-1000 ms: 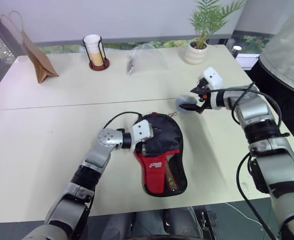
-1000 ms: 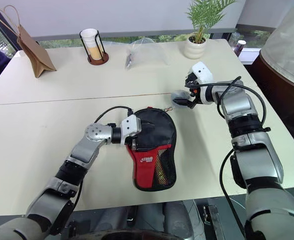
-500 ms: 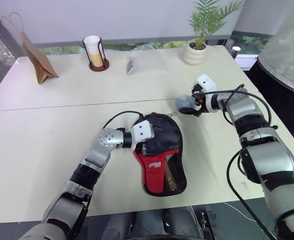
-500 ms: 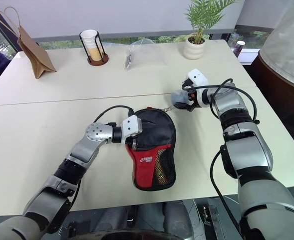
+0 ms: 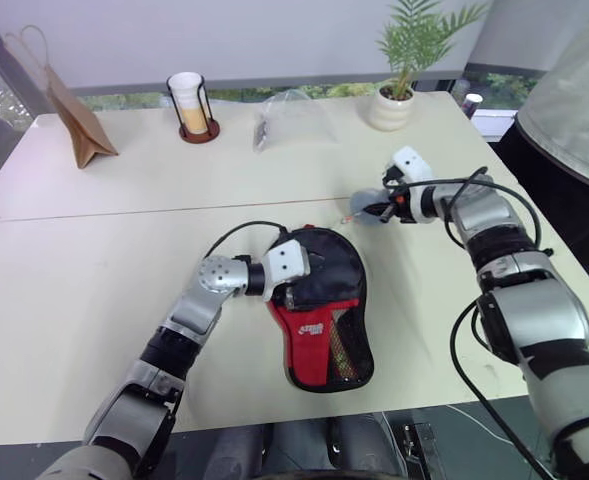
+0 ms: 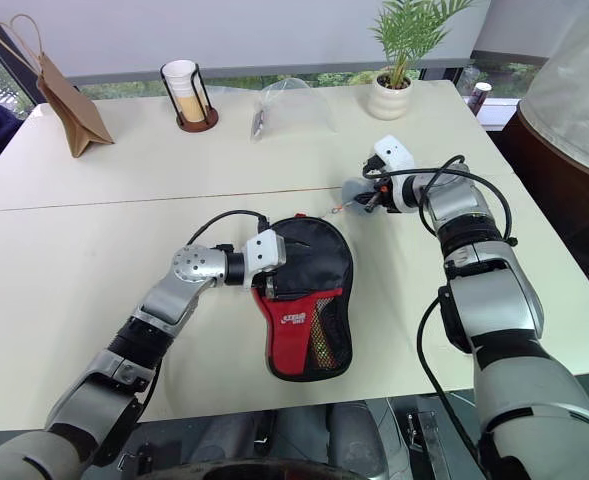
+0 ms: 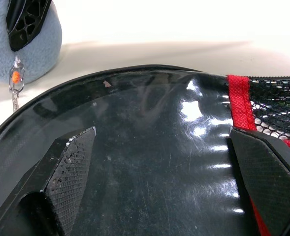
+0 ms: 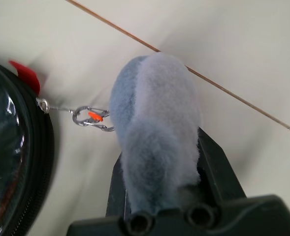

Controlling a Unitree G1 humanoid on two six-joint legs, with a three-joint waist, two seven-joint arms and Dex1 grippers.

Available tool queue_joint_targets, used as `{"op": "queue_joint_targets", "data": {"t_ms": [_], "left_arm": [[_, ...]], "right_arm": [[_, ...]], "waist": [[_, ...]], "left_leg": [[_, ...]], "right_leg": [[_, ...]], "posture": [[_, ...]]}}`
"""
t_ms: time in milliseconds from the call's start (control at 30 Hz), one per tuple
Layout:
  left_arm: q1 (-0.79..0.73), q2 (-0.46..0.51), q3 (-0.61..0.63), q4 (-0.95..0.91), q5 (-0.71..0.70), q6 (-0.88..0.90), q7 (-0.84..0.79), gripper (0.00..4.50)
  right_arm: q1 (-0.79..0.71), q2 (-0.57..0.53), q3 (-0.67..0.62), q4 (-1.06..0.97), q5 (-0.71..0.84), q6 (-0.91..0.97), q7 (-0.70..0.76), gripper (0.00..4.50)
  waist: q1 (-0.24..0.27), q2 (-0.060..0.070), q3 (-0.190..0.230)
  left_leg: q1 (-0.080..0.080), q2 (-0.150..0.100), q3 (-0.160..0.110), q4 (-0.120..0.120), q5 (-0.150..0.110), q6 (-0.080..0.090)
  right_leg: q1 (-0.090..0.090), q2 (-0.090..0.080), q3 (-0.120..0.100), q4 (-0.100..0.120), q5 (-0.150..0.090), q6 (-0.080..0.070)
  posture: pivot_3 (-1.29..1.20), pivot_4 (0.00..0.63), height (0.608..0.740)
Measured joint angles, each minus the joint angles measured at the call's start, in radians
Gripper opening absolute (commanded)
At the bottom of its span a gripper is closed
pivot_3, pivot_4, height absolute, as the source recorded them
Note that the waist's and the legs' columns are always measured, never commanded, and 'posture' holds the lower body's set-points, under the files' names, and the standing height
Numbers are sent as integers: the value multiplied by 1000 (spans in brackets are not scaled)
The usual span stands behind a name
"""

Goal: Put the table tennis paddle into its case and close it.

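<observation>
the right tool (image 6: pixel 366 200) gripped the grey pouch (image 8: pixel 154 132), so pulling gently should zip the case (image 5: pixel 324 300) while the open left tool (image 7: pixel 159 172) steadied it.

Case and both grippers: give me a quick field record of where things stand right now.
case: black and red case lies flat on the table
zip pull: small clip links the case edge to a grey pouch
right gripper: right gripper shut on the grey pouch
left gripper: left gripper open, fingers spread over the glossy black side of the case
paddle: not visible, cannot tell if inside
background: paper bag, cup in holder, potted plant
</observation>
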Motion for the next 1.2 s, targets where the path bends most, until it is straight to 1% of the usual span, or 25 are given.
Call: {"op": "queue_joint_targets", "data": {"t_ms": [100, 233, 433, 467, 700, 833, 1033, 1200], "left_arm": [[-7, 0, -9, 2, 0, 9, 1, 4500], [-17, -2, -18, 12, 0, 23, 4, 4500], [-18, -9, -25, 19, 0, 55, 19, 4500], [-19, -10, -25, 19, -2, 68, 20, 4500], [-21, -15, -27, 19, -6, 97, 23, 4500], [-29, -19, -31, 28, -6, 99, 28, 4500], [-38, -22, -33, 37, -6, 112, 39, 4500], [-41, -20, -34, 42, -6, 113, 39, 4500]], "right_arm": [[100, -37, 14, -164, -32, -21, -13, 32], [257, -79, 14, -438, -66, 29, -56, 32], [478, -137, 23, -791, -131, 112, -103, 32], [513, -148, 24, -847, -142, 127, -108, 32], [650, -247, 48, -1048, -215, 115, -114, 32], [726, -302, 42, -1148, -236, 120, -108, 32], [852, -385, -8, -1288, -232, 145, -79, 32], [987, -460, -105, -1406, -170, 165, -16, 32]], "waist": [[1, 1, -1], [4, 3, -2], [5, 4, -4], [5, 5, -4], [7, 5, -7], [18, 5, -7], [29, 5, -8], [28, 4, -8]], "left_leg": [[0, 0, 0, 0, 0, 0], [2, 0, -1, 0, 0, 0], [15, 0, -2, -1, -2, 2], [16, 0, -3, -1, -2, 2], [17, 0, -4, -1, -3, 3], [17, 0, -4, -3, -3, 3], [17, -1, -4, -4, -5, 2], [17, -1, -4, -4, -6, 2]], "right_leg": [[1, 0, 0, 0, 0, 0], [4, 0, -1, -1, 0, 0], [20, -1, -2, -4, -6, 2], [21, -1, -2, -4, -9, 6], [24, -5, -4, -8, -10, 6], [25, -5, -4, -11, -10, 6], [28, -6, -5, -17, -10, 6], [28, -7, -5, -18, -11, 7]], "posture": [[0, 150, 740], [0, 150, 740], [0, 150, 740], [0, 150, 740], [0, 150, 740], [0, 150, 740], [0, 150, 740], [0, 150, 740]]}}
